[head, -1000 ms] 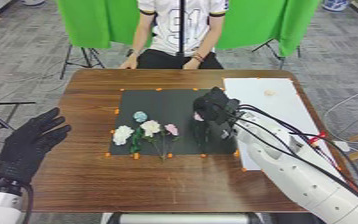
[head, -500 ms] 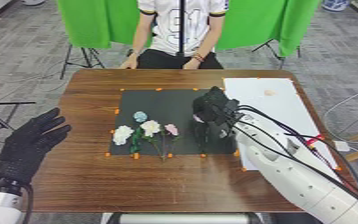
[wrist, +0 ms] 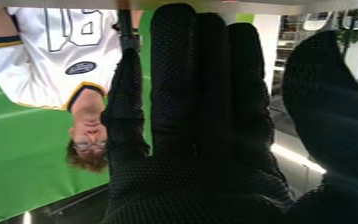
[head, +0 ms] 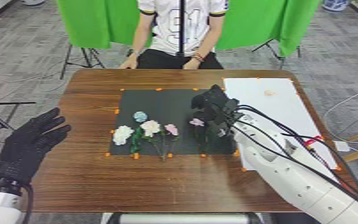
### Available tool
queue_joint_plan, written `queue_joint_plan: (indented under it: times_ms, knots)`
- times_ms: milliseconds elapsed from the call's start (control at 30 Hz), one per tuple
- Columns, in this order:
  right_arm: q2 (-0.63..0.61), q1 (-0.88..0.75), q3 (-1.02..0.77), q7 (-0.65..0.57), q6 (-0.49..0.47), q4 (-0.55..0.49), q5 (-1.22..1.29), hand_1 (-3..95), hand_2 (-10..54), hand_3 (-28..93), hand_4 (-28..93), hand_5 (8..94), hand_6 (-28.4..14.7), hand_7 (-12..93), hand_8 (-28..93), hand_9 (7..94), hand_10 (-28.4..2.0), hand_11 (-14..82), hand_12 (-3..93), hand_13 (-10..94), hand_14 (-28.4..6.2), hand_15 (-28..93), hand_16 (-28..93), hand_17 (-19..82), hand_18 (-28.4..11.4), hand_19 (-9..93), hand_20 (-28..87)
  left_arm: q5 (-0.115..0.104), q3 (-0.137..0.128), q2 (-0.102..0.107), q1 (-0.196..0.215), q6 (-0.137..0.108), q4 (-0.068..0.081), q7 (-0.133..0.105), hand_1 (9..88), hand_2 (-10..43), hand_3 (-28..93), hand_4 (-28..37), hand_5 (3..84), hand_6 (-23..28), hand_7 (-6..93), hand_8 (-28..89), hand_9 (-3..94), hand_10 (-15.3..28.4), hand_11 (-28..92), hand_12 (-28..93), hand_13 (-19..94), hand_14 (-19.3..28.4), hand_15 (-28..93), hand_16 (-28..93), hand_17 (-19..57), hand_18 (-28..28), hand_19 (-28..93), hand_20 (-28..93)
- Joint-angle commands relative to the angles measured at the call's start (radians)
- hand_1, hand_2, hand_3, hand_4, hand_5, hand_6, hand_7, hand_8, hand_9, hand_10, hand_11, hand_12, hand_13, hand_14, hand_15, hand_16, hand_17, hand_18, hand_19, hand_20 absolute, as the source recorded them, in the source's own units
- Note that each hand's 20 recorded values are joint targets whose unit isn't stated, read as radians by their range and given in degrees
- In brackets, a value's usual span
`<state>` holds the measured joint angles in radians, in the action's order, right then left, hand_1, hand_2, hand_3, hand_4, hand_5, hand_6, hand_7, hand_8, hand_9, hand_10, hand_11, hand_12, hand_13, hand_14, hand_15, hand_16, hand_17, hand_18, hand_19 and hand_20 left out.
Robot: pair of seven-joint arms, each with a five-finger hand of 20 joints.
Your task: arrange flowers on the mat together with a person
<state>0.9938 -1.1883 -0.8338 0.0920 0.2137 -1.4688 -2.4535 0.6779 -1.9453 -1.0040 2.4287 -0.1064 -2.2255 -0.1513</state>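
My right hand (head: 214, 107) is over the right part of the dark mat (head: 162, 104); in the right wrist view that hand (wrist: 202, 175) has straight fingers and the thumb held apart. Just beside it, on its left, a pink flower (head: 197, 122) lies on the mat, its stem partly hidden. Farther left on the mat lie a white flower (head: 122, 135), a pale blue flower (head: 140, 116), another white flower (head: 151, 128) and a pink one (head: 171, 129), stems toward the front edge. My left hand (head: 31, 142) stays off the table's left side, fingers straight.
A white board (head: 269, 100) lies at the table's right, partly under my right arm, with a small pale item (head: 270, 93) on it. Orange markers (head: 136, 156) surround the mat. Across the brown table (head: 95, 185), a person's hands rest at the far edge.
My right hand has shifted slightly up and away from the right-hand pink flower, whose head shows more fully now. The left hand has stayed still.
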Motion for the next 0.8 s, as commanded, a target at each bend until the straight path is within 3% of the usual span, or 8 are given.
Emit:
queue_joint_plan:
  times_ms: [33,200,400,433,500,800]
  knots:
    - [0.007,-0.014,-0.065,-0.022,0.007,-0.042,0.018,30.0,-1.1,80,-28,56.2,4.3,32,-17,67.3,-6.5,17.3,16.4,63,-5.0,45,27,20,-16.5,60,43,0.001,0.000,-0.010,0.009,0.003,0.004,0.007,25.2,1.1,71,-25.9,40.7,6.0,13.5,-8,33.6,14.1,21,14,27,16.6,36,1,-7.1,23.5,49,15]
    - [0.005,-0.150,-0.244,-0.046,-0.072,-0.198,0.221,26.2,3.2,84,-28,52.6,2.4,31,-17,61.1,-8.2,19.3,18.3,55,-7.2,46,26,18,-17.5,60,43,0.002,0.000,-0.011,0.006,0.005,0.001,0.004,25.3,1.2,71,-26.0,40.8,6.1,13.4,-8,33.6,14.1,21,14,27,16.6,36,1,-7.1,23.4,49,15]
    - [0.053,-0.395,-0.595,0.014,-0.358,-0.377,0.720,24.9,7.4,86,-25,45.5,-0.3,27,-15,49.7,-11.2,17.7,20.0,42,-9.1,40,23,14,-18.6,53,39,-0.001,-0.018,-0.018,0.011,0.013,-0.004,0.001,25.3,1.2,71,-25.9,40.7,6.1,13.4,-8,33.5,14.1,21,14,27,16.6,36,1,-7.1,23.6,49,15]
    - [0.076,-0.430,-0.661,0.006,-0.441,-0.396,0.772,24.4,8.0,86,-24,45.0,-0.7,26,-14,48.9,-11.7,17.3,20.2,41,-9.5,40,23,14,-18.7,54,39,-0.001,-0.021,-0.019,0.012,0.013,-0.004,0.001,25.3,1.1,71,-25.9,40.6,6.0,13.4,-8,33.5,14.1,21,14,27,16.6,36,1,-7.1,23.7,49,15]
    - [0.110,-0.506,-0.764,-0.045,-0.519,-0.442,0.880,23.6,9.1,84,-24,43.4,-1.6,24,-13,47.4,-12.7,16.3,20.5,40,-10.6,40,24,14,-19.0,56,39,0.003,-0.026,-0.021,0.014,0.008,-0.008,0.008,25.3,1.0,71,-25.8,40.5,6.0,13.4,-8,33.5,14.1,21,14,27,16.7,36,1,-7.1,23.8,49,15]
    - [0.201,-0.816,-1.021,-0.085,-0.504,-0.556,1.264,18.9,7.6,83,-22,42.3,-3.7,17,-9,45.2,-14.5,12.6,21.2,37,-12.4,34,24,13,-20.1,52,37,0.007,-0.041,-0.022,0.021,0.014,-0.014,0.002,25.4,1.1,71,-25.8,40.4,6.0,13.4,-8,32.9,14.0,20,14,27,16.5,36,1,-7.2,23.9,48,15]
